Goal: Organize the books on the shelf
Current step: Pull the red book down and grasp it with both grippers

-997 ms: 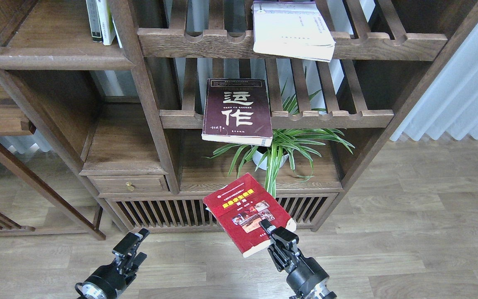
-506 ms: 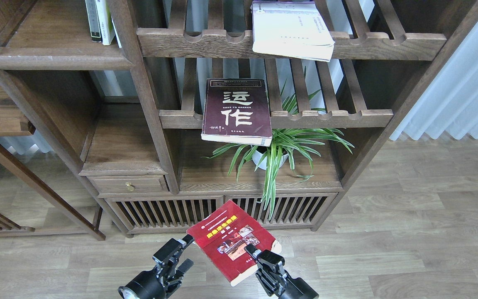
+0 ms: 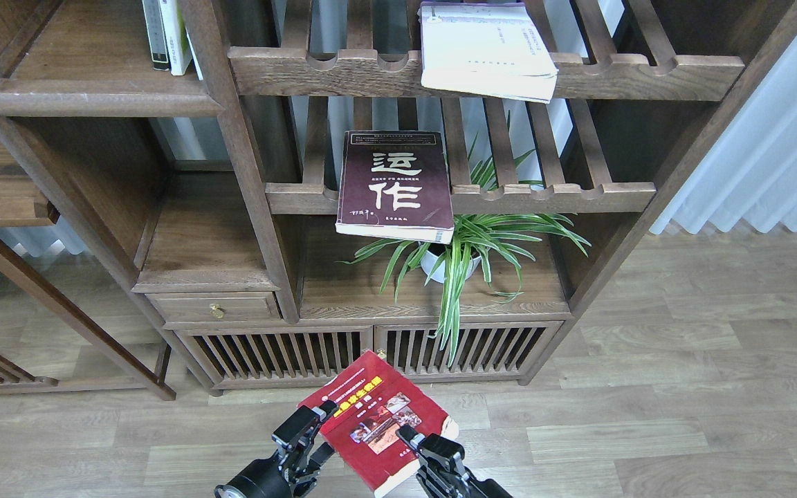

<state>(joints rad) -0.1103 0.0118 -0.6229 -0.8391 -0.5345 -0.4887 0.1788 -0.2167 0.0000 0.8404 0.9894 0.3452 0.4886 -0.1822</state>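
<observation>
The red book (image 3: 371, 422) with small photos is held low in front of the bookcase, tilted. My right gripper (image 3: 414, 441) is shut on its near right edge. My left gripper (image 3: 315, 436) is open, with its fingers right at the book's left edge. The maroon book (image 3: 395, 183) lies flat on the middle slatted rack and overhangs its front. The cream-white book (image 3: 485, 52) lies on the upper slatted rack. The solid plank shelf (image 3: 101, 97) is at the upper left.
Thin upright white-spined books (image 3: 167, 34) stand on the upper-left plank. A potted spider plant (image 3: 468, 249) sits under the maroon book. A drawer with a brass knob (image 3: 216, 311) and slatted cabinet doors (image 3: 274, 353) lie just behind the grippers. A curtain (image 3: 772, 138) hangs at the right.
My right gripper has brought the red book down and to the left. My left gripper has moved right and come up against the book's left edge.
</observation>
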